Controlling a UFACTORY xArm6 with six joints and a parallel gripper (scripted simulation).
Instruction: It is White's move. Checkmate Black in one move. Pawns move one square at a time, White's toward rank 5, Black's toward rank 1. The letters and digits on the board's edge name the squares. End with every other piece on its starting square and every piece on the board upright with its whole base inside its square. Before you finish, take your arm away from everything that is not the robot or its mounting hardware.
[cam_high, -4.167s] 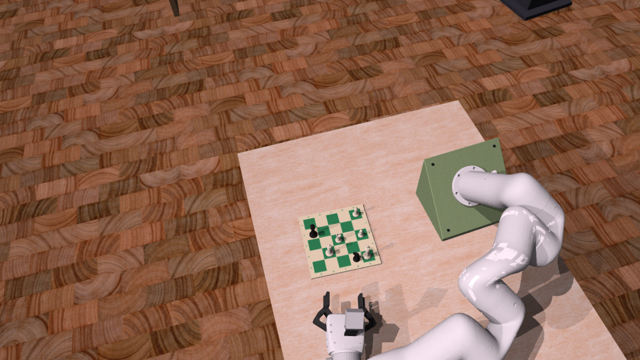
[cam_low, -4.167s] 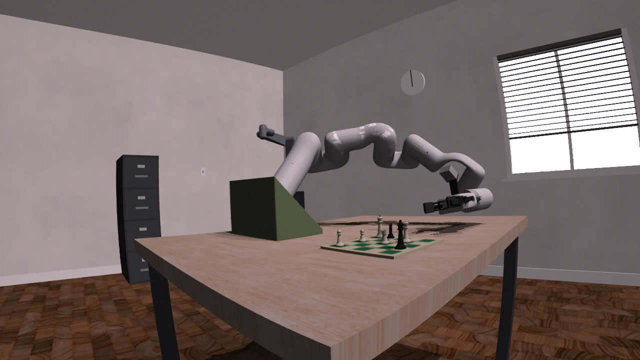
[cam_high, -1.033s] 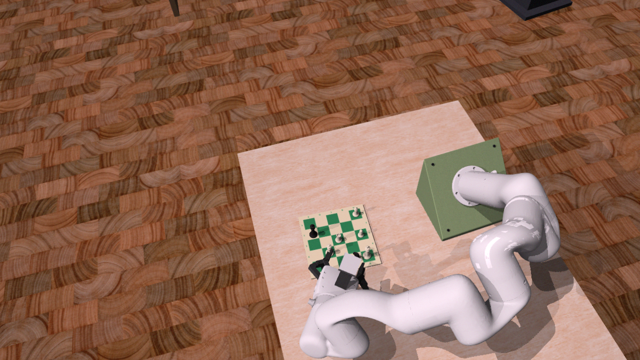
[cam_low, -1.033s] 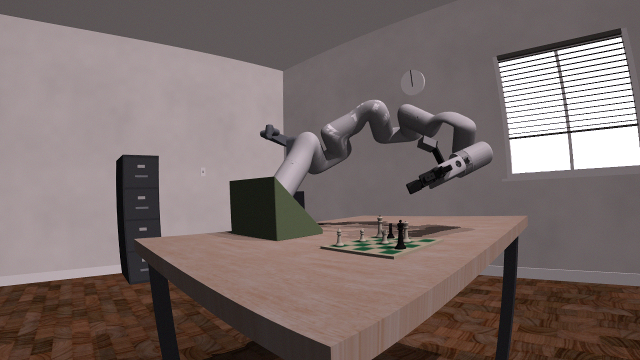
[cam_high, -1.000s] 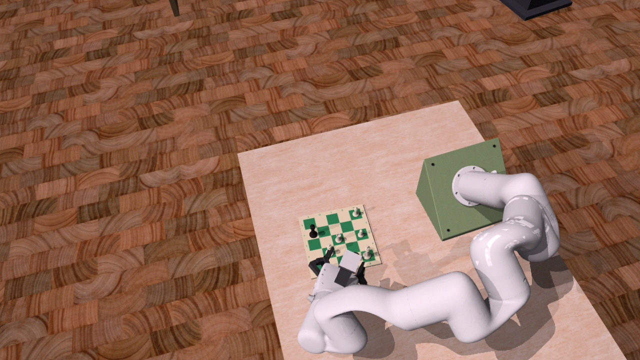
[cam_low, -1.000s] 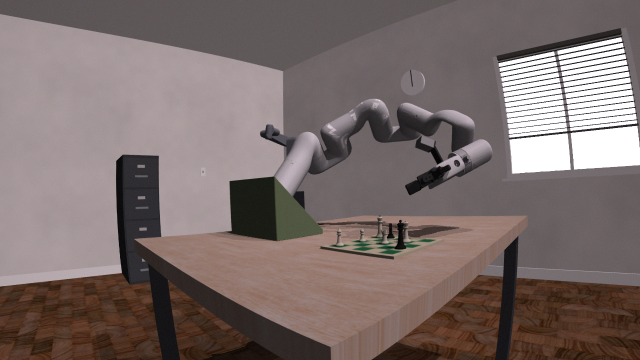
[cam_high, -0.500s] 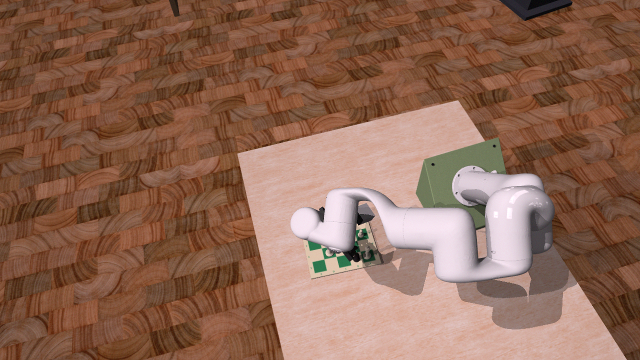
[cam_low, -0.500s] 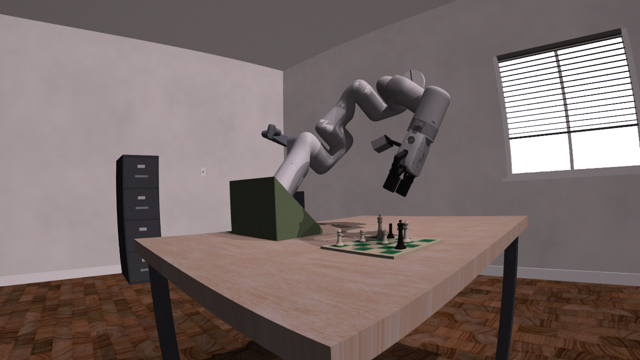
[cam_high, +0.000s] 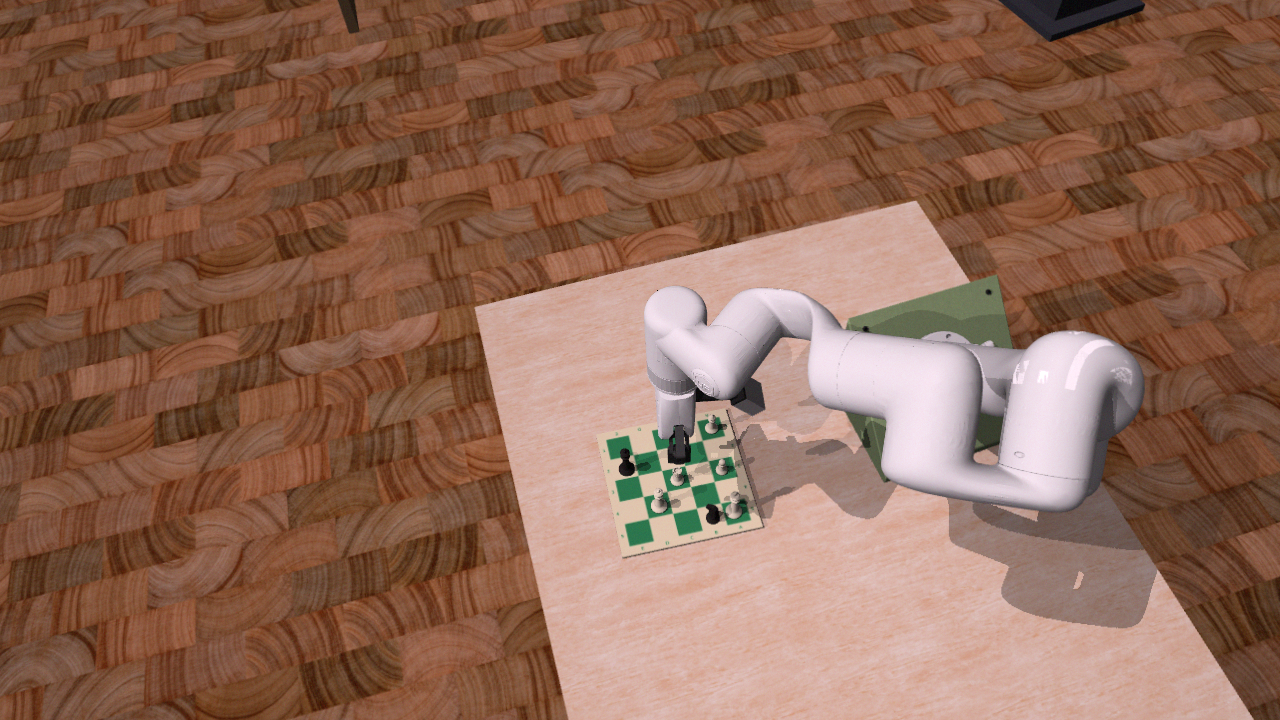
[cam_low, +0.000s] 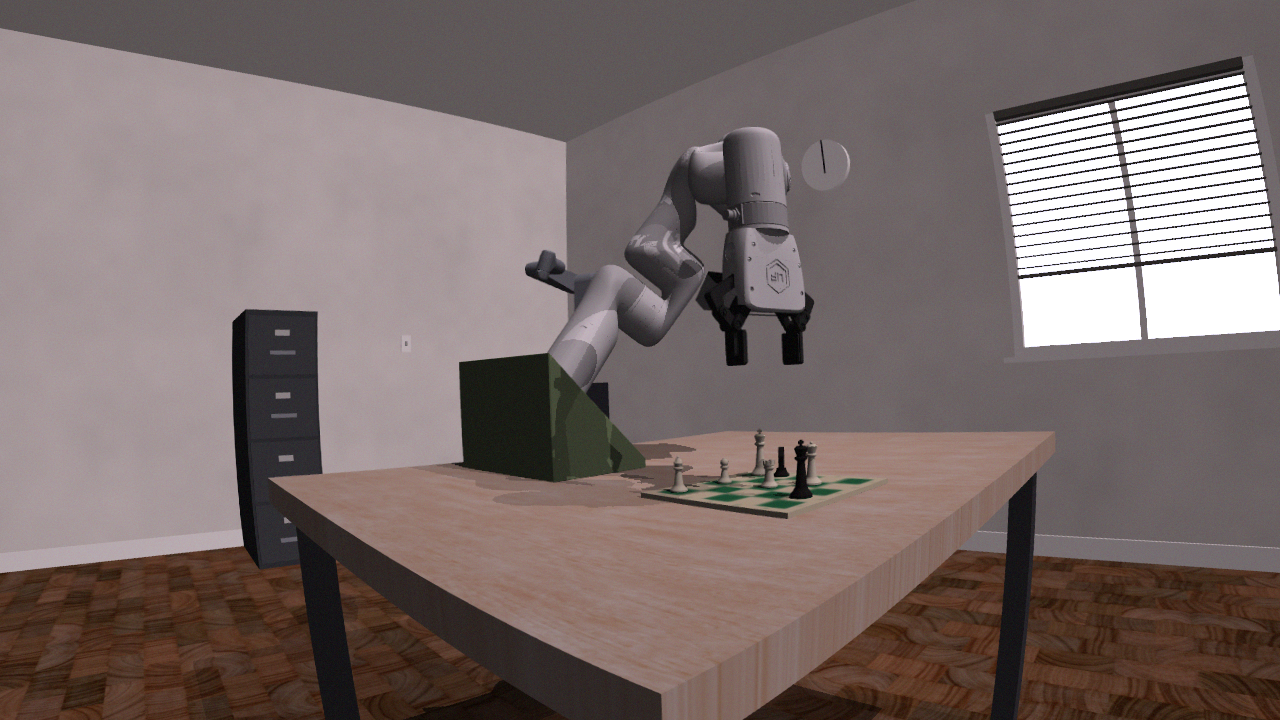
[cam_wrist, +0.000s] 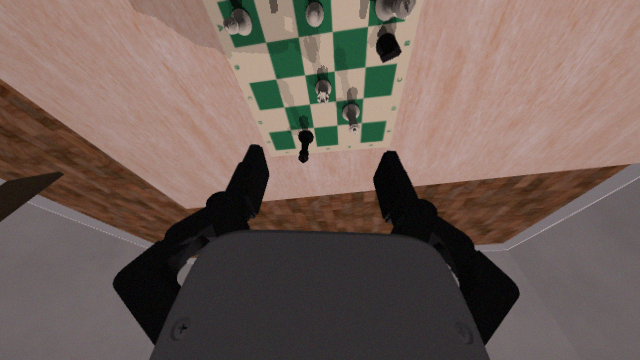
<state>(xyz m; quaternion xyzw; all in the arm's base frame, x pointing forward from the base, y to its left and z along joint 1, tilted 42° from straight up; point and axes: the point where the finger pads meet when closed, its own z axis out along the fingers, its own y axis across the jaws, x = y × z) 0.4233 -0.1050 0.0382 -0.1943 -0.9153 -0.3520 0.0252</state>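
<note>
A small green-and-cream chessboard (cam_high: 689, 540) (cam_low: 850, 484) (cam_wrist: 378, 80) lies on the table. A tall black king (cam_high: 626, 462) (cam_low: 800, 470) (cam_wrist: 305, 140) stands near one edge of the board. A shorter black piece (cam_high: 712, 514) (cam_low: 780, 461) (cam_wrist: 387, 47) stands next to a white piece (cam_high: 733, 505). Several other white pieces stand upright, among them one (cam_high: 677, 476) (cam_wrist: 323, 89) near the middle and one (cam_high: 659, 501) (cam_wrist: 352, 112) beside it. My gripper (cam_high: 678, 454) (cam_low: 762, 347) (cam_wrist: 322, 162) is open and empty. It points down, high above the board.
The arm's green mount (cam_high: 930, 313) (cam_low: 510, 420) stands on the wooden table (cam_high: 805, 608) (cam_low: 581, 573) (cam_wrist: 150, 100) behind the board. The board lies near the table's edge, with the floor beyond. A filing cabinet (cam_low: 277, 429) stands at the wall.
</note>
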